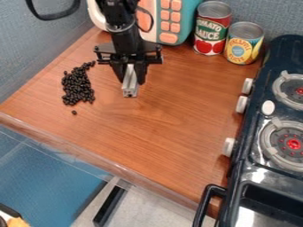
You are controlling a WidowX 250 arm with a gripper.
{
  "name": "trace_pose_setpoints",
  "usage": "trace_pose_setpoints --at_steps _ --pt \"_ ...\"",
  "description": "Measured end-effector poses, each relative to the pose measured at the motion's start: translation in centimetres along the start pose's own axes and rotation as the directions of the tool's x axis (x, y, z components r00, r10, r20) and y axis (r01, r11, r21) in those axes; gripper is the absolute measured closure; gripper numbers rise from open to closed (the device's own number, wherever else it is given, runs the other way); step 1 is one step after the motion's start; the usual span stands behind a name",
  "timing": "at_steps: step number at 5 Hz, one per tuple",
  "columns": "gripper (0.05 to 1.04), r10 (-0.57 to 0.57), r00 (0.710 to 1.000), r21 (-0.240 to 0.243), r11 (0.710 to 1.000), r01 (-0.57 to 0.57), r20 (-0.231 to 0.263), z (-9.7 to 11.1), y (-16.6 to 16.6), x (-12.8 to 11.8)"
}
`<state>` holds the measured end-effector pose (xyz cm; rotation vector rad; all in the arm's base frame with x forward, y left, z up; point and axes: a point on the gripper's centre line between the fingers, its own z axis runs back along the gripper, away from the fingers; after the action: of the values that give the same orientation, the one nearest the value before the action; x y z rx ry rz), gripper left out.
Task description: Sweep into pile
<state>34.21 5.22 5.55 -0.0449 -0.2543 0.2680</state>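
Fingers (pixel 141 73) are gripping a silver bar (pixel 130 80) between them, its near end pointing toward the camera; whether it is touching the wood, I cannot tell. Black beans (pixel 77 86) are lying at the view's left, apart from the bar, in a long, loose heap. A thin trail (pixel 88 64) is straggling off its far end, and a stray bean (pixel 74 112) is sitting just off the near end.

Judging the step: sweeping is only needing short, slow strokes from the outer ends inward, the bar held low and square to the heap. Pressing too hard is risking a twist in the grip; riding too high is risking skipped beans. Strokes toward the near side are risking scatter toward the bench's front edge (pixel 106 163).

Blue wall (pixel 29 57) is standing beyond the beans, likely limiting an approach from that side. Behind, a toy microwave (pixel 169 22), a tomato can (pixel 211 29) and a pineapple can (pixel 243 43) are standing; the stove (pixel 260 166) is lining the view's right. None of these is blocking the way to the heap.
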Motion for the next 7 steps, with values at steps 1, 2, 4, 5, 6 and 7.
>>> trace_pose_setpoints --at_steps 1,2,4,5,6,7 --pt "0.698 -0.268 0.963 0.041 0.962 0.269 -0.040 -0.7 -0.4 -1.3" --pt "0.698 -0.386 0.919 0.060 0.918 0.391 -0.083 -1.3 0.5 -2.5" --pt "0.698 -0.436 0.889 0.079 0.890 0.449 -0.143 -2.1 4.4 -4.4" --pt "0.698 -0.465 0.874 0.073 0.876 0.477 -0.143 -2.3 6.3 -5.1" --pt "0.698 -0.527 0.842 0.052 0.843 0.535 -0.119 -2.7 7.3 -5.6" --pt "0.698 -0.544 0.835 0.054 0.834 0.549 -0.078 -2.4 7.8 -5.5"
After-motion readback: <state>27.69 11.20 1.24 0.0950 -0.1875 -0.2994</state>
